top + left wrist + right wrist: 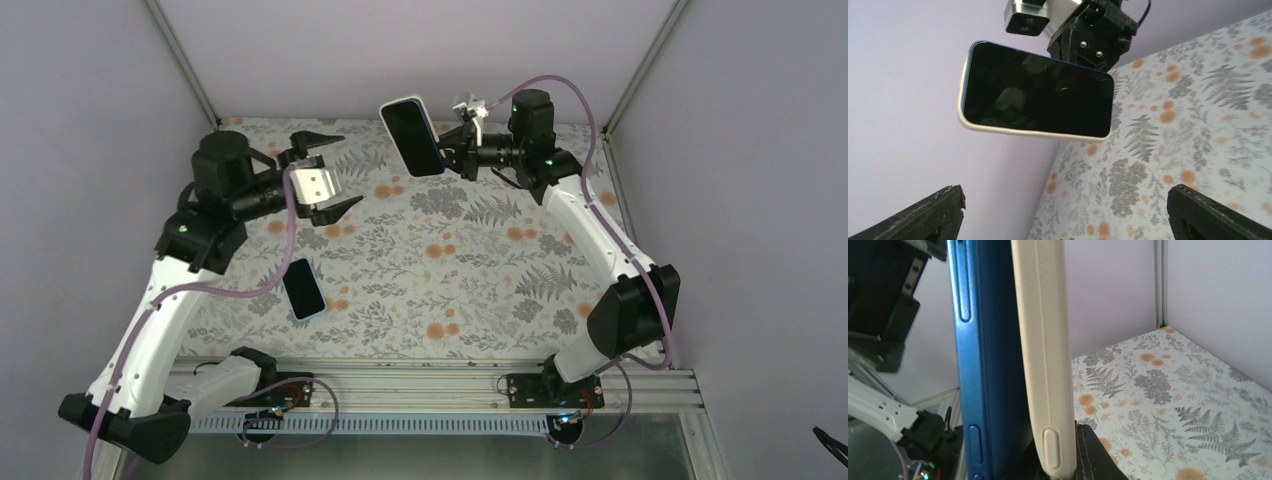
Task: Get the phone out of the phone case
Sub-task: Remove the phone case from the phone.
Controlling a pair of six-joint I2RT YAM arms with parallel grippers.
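Phone (1038, 95), part out of case (1040, 340), betw. R fingers (1095, 457) (L fingers (933, 212) wide)

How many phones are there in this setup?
2. A blue-edged phone, partly in its beige case, is held in the air by the right gripper. A light-blue-rimmed phone lies screen-up on the table, left side. No others show.

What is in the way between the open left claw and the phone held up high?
Nothing visible. Only air lies between the left claw and the phone, in its case, gripped by the right claw.
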